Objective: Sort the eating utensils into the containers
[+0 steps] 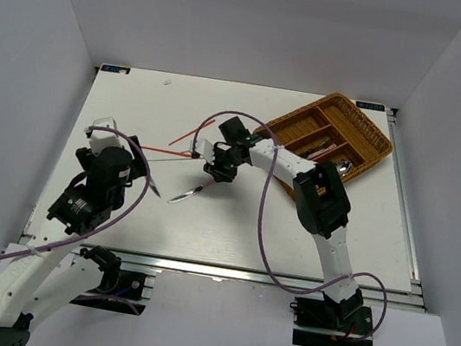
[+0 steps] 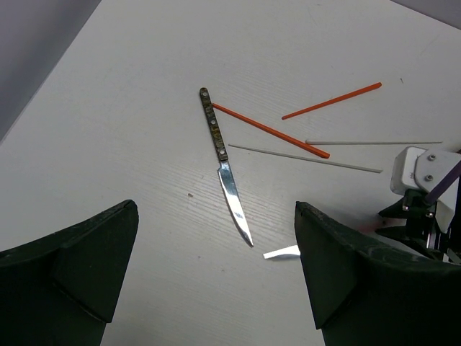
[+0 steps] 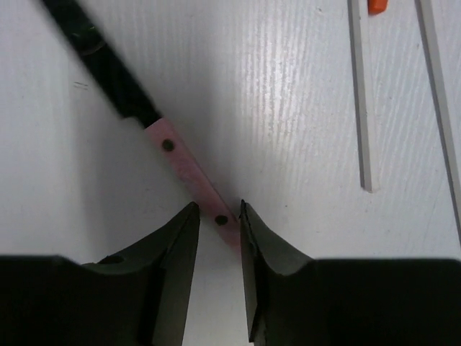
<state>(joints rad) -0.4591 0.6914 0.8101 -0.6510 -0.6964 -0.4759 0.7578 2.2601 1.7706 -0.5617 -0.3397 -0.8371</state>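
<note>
Two arms at work over the table (image 1: 136, 105). Toward the near left corner, the left gripper (image 2: 216, 205) hangs spread wide and empty, a dark-handled knife (image 2: 225, 169) flat just ahead of it, probably lined up for a pick. Mid-table, the right gripper (image 3: 218, 209) is pinched to a slit on the butt of the pink-handled utensil (image 3: 184, 166), which lies flat; an end grip suits lifting. Beyond, red chopsticks (image 2: 270, 130) and pale chopsticks (image 2: 302, 157) lie loose. The wicker tray (image 1: 371, 118) sits at the far right corner, well apart
</note>
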